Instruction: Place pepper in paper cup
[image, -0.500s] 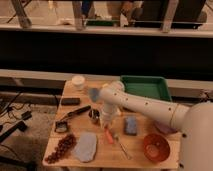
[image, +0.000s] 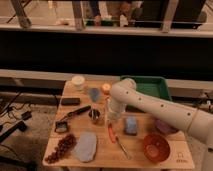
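The slim red pepper (image: 111, 133) is in front of the middle of the wooden table (image: 102, 157). The white paper cup (image: 78, 82) stands upright at the far left corner, well away from the pepper. My white arm (image: 150, 107) reaches in from the right and bends down at the middle of the table. My gripper (image: 107, 119) hangs at the pepper's far end, next to a small dark metal cup (image: 95, 116). I cannot tell if it touches the pepper.
A green tray (image: 152, 86) sits at the far right. Also on the table: an orange fruit (image: 105, 88), a blue sponge (image: 131, 125), an orange-red bowl (image: 156, 147), dark grapes (image: 60, 148), a grey cloth (image: 86, 146), a black block (image: 70, 101) and a black utensil (image: 75, 113).
The arm's bent joint has shifted a little to the right. The gripper stays near the metal cup, and the pepper has moved a little to the right; the other objects have not moved.
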